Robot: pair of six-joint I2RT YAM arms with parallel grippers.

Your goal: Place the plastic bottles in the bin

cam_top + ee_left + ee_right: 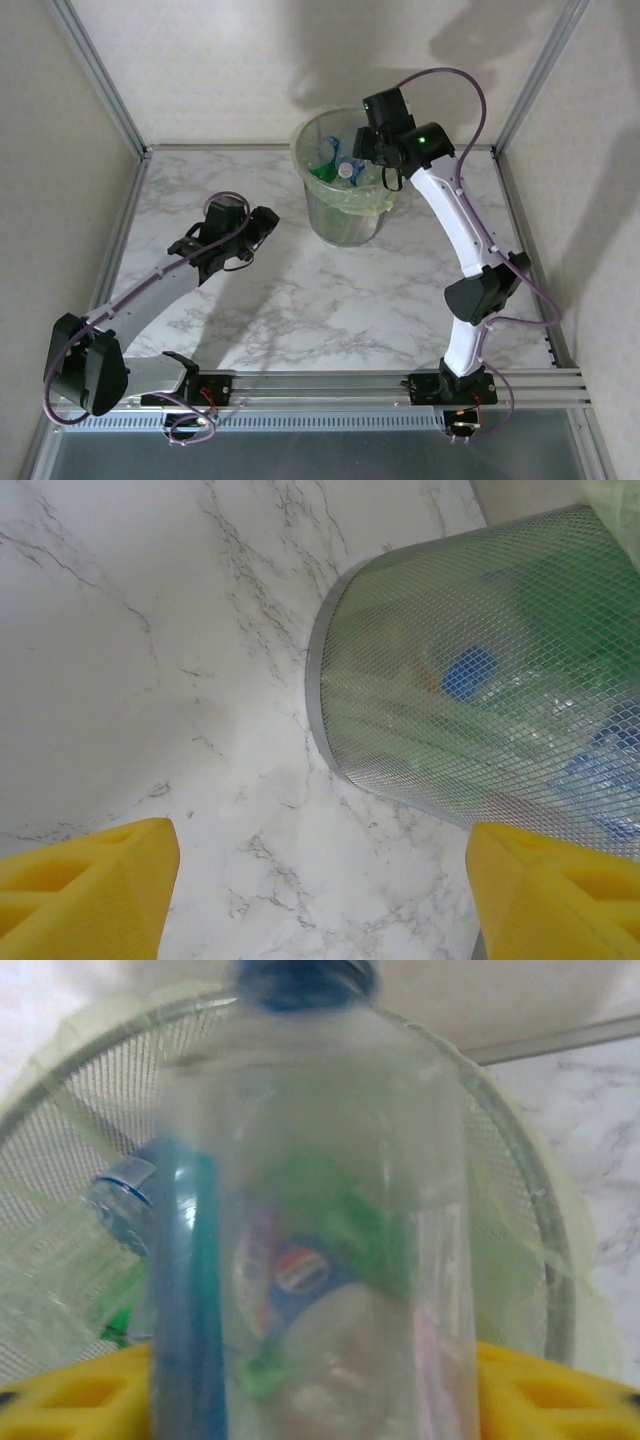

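Marble-look table (300,300), smooth with a faint sheen. Fine metal mesh for the bin (430,680) wall, plain solid metal band round the base, thin crinkly pale-green plastic liner (375,205) over the rim. Clear glossy plastic for the bottle (320,1140), blue plastic cap (300,980). Matt yellow plastic on the left gripper (322,880) fingers (90,890). Brushed-looking aluminium rails (330,385) up front.

soft, even light came from overhead and 6 o'clock. in the top view the arms (455,205) threw broad grey shadows on the back wall (200,60) toward 12 o'clock, fainter ones on the counter (330,295). at the right wrist the clear bottle (320,1160) was smeared with blur, too near the lens; the bin (60,1130) behind was hazy.
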